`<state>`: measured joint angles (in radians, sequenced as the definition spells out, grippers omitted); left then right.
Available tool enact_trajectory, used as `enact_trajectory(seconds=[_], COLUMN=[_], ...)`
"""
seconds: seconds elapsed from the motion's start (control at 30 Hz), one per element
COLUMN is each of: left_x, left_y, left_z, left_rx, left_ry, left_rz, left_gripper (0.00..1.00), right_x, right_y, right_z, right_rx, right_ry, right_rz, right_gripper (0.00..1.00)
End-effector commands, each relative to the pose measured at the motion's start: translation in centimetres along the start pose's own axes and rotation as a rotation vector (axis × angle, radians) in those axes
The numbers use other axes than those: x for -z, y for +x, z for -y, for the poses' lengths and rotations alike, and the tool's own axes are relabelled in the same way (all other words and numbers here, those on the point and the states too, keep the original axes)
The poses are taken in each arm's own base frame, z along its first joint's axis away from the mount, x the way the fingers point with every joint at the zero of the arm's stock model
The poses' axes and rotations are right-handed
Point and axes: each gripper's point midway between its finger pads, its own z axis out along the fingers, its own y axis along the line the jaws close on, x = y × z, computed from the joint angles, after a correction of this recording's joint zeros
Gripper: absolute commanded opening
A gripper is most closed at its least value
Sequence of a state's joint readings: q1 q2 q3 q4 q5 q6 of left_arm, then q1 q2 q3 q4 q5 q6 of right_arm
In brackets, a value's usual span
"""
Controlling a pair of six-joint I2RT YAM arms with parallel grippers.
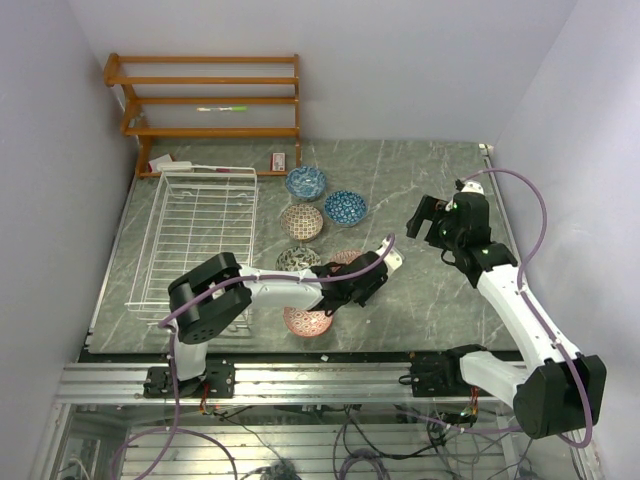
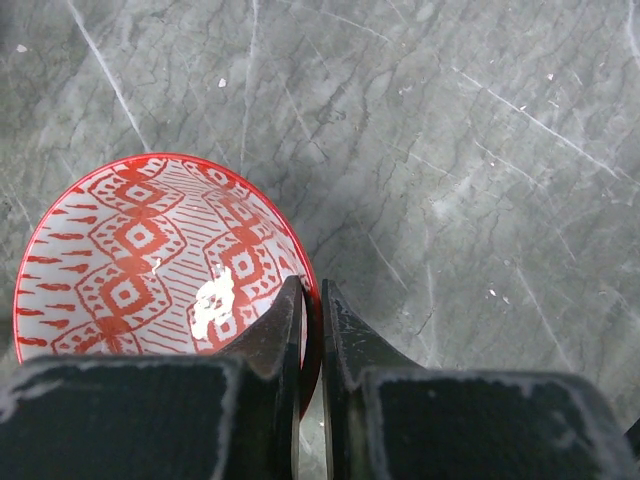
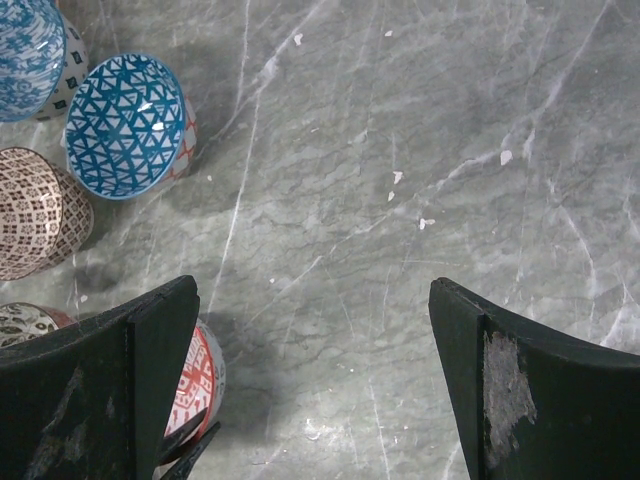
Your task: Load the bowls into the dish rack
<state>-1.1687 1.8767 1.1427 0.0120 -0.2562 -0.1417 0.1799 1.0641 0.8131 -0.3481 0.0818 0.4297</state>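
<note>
The left gripper (image 2: 310, 330) has its two matte black fingers drawn almost together on the thin glazed rim of a red bowl (image 2: 150, 260), one finger inside and one outside. The bowl's round white interior carries red diamonds and hatched bands, with a glossy highlight low in the well. Under it lies the table (image 2: 450, 180), a grey-green stone-look top veined with pale lines. From above, two reddish bowls sit by this arm: a half-hidden bowl (image 1: 343, 257) behind its black wrist and a pink-red bowl (image 1: 307, 320) on its near side. The half-hidden one is the pinched one. The right gripper (image 3: 312, 300) hangs over bare table with its scuffed black fingers spread wide and nothing between them. To its left stand a blue bowl with a white triangle lattice (image 3: 125, 125), a second blue bowl (image 3: 25, 55), a brown finely checked bowl (image 3: 35, 210) and a dark grey bowl (image 1: 298, 260), close together. The dish rack (image 1: 195, 235), a rectangular basket of thin white wire, stands on the left of the table just beside this cluster, with every bowl outside it. Behind it is an orange-brown wooden shelf (image 1: 210, 100).
</note>
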Motion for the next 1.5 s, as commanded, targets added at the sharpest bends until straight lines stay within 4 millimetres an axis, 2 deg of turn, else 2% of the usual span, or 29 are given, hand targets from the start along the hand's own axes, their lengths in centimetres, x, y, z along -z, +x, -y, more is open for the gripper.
enact_trajectory(seconds=[0.0,0.27,0.43,0.5,0.57,0.7,0.73,0.8,1.0,1.3,1.47], left_x=[0.8,6.0,8.8,9.7,11.0,14.6,15.8,18.0,24.3,27.1,27.8], left_y=[-1.8,-9.0,-12.3,-13.0,-13.6,-14.3,-14.3,-14.2,-13.1,-6.4,-4.5], left_z=[0.2,-1.3,-3.8,-5.4,-8.0,-14.5,-16.6,-19.0,-25.2,-34.0,-36.3], left_rx=[0.021,0.118,0.232,0.289,0.366,0.517,0.554,0.593,0.717,1.027,1.100], left_ry=[0.020,0.034,0.076,0.092,0.097,0.055,0.030,0.001,-0.104,-0.079,-0.033], left_rz=[0.046,0.256,0.374,0.410,0.460,0.588,0.624,0.685,0.846,1.032,1.118], left_gripper=[0.07,0.07,0.07,0.07,0.07,0.07,0.07,0.07,0.07,0.07,0.07], right_x=[0.5,1.0,1.4,1.6,1.6,1.7,1.6,1.6,1.7,1.5,1.6], right_y=[-1.0,-1.6,-1.9,-1.9,-1.8,-1.4,-1.2,-1.1,-0.9,-0.7,-0.8], right_z=[-0.1,-0.3,-0.5,-0.7,-1.0,-1.4,-1.4,-1.5,-1.9,-2.3,-2.1], right_rx=[-0.013,-0.017,-0.022,-0.022,-0.020,-0.020,-0.021,-0.018,-0.016,-0.007,0.007], right_ry=[-0.008,-0.014,-0.026,-0.039,-0.055,-0.087,-0.090,-0.100,-0.120,-0.146,-0.137], right_rz=[0.038,0.052,0.059,0.058,0.053,0.041,0.037,0.032,0.028,0.006,0.011], right_gripper=[1.00,1.00,1.00,1.00,1.00,1.00,1.00,1.00,1.00,1.00,1.00])
